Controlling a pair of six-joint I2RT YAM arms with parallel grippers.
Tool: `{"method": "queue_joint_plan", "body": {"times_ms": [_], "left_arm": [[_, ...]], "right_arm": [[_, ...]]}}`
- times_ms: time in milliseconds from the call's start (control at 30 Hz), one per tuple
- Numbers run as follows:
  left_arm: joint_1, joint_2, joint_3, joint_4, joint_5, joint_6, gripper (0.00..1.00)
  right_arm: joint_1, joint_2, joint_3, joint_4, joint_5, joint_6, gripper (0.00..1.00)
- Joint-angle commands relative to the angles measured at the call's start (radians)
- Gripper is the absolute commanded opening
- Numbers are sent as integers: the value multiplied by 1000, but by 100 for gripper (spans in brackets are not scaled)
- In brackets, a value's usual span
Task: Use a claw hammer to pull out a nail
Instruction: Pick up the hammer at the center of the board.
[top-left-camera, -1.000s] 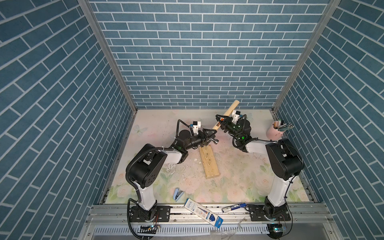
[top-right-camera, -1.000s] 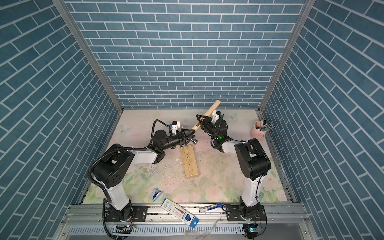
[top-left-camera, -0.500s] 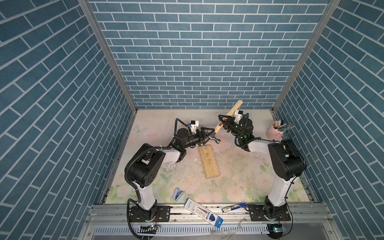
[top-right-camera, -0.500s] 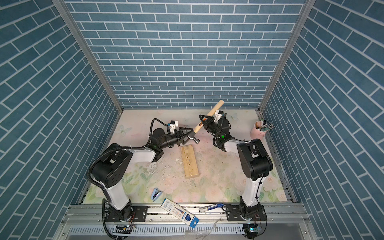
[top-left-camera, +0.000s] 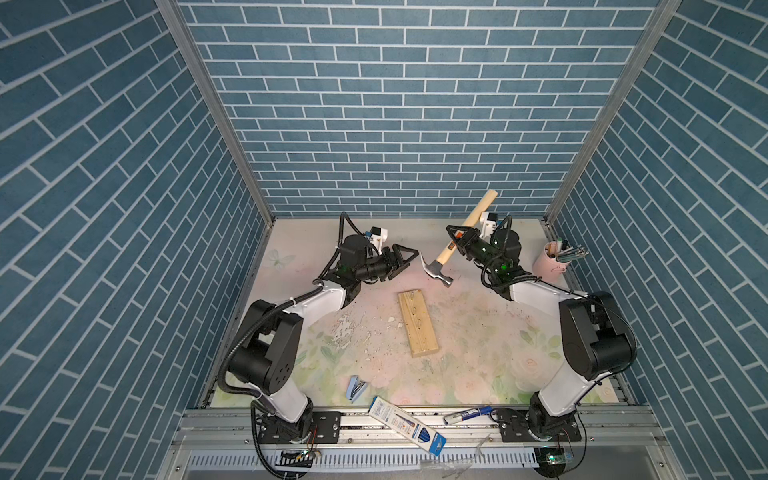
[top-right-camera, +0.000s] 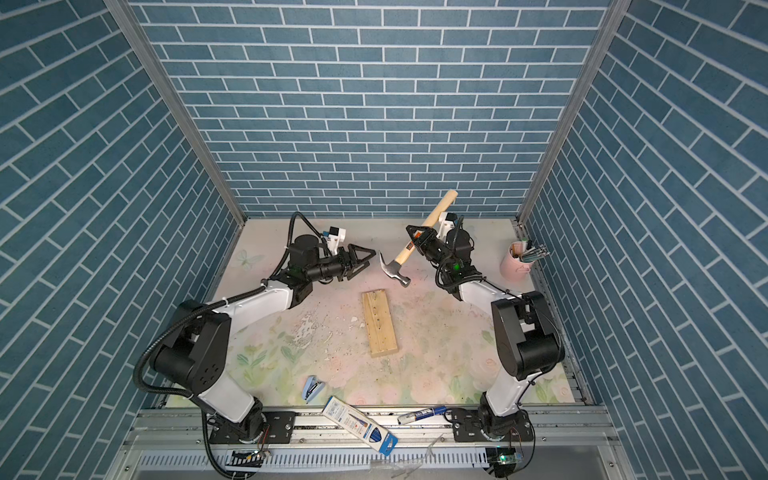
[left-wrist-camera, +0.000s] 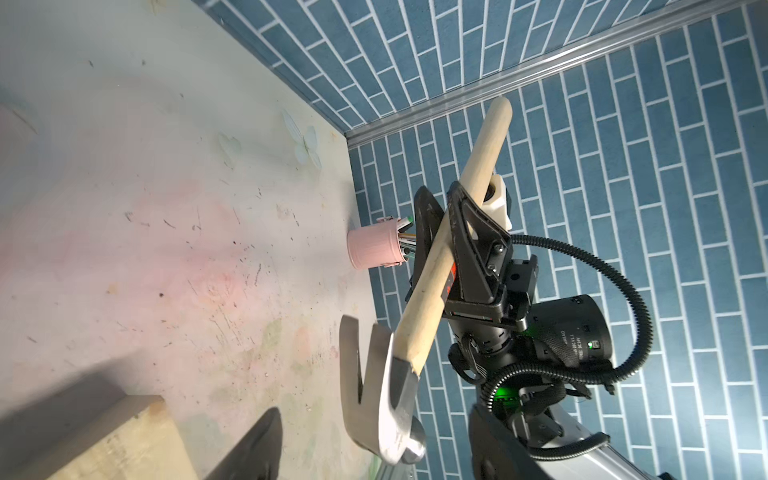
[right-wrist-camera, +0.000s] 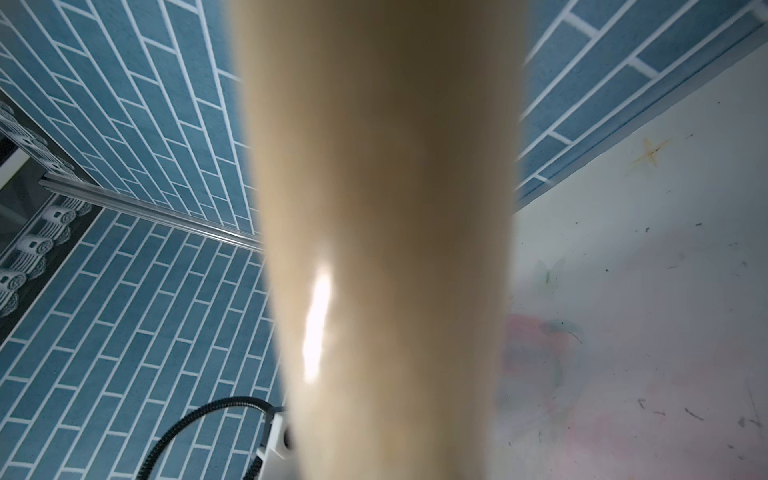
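Your right gripper (top-left-camera: 456, 243) is clamped on the claw hammer (top-left-camera: 442, 257), fingers closed on the pale handle at the orange label. The hammer is off the table, at 1 o'clock from the wooden block (top-left-camera: 417, 322). Butt end points to 1 o'clock, steel head low toward 7, claw facing 9. Your left gripper (top-left-camera: 409, 261) sits at 9 o'clock of the head, fingers spread, empty, not touching.

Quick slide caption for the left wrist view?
Right gripper clamps the claw hammer by its handle, head hanging over the table, pink cup behind.
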Motion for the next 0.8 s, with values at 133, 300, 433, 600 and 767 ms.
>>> {"method": "queue_joint_plan", "body": {"times_ms": [133, 300, 433, 600, 767], "left_arm": [[31, -61, 87, -367, 24, 244, 70], [31, -56, 101, -412, 52, 273, 69], [32, -45, 100, -413, 79, 277, 68], [31, -28, 114, -422, 120, 280, 67], [27, -15, 136, -460, 146, 299, 65]], "right_arm": [[4, -164, 27, -156, -18, -178, 0], [7, -237, 26, -288, -6, -313, 0], [18, -287, 31, -387, 0, -423, 0], [58, -339, 53, -525, 28, -596, 0], [136, -381, 71, -622, 83, -772, 0]]}}
